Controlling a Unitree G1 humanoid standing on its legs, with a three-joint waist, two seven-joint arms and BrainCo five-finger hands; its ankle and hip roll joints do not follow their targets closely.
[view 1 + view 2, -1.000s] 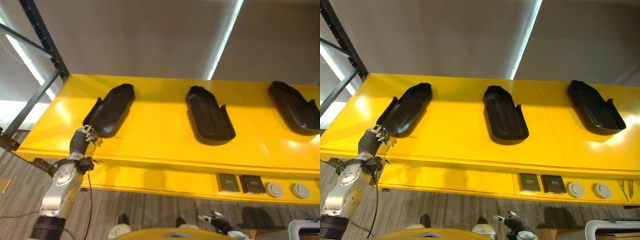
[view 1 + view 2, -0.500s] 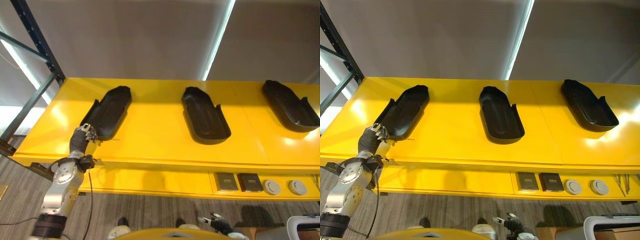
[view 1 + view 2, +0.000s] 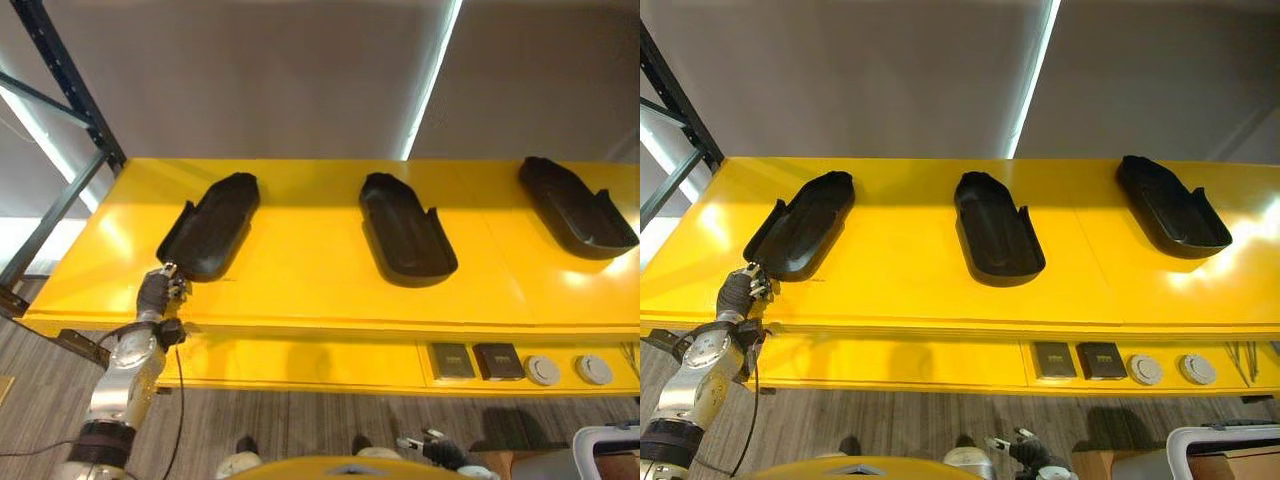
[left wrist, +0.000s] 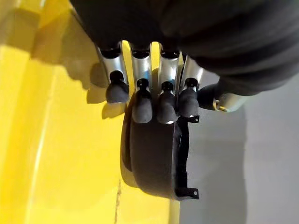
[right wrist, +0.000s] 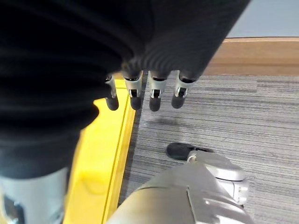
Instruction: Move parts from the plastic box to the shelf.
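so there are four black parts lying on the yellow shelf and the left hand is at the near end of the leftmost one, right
Not quite: three black parts lie on the yellow shelf, not four, as the left eye view shows. The rest holds: the left hand is at the near end of the leftmost part, well away from the middle part and right part.

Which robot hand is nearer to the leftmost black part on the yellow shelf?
The left. The left robot hand is at the near end of the leftmost black part, fingers reaching it. The right robot hand hangs low, below the shelf, far off.
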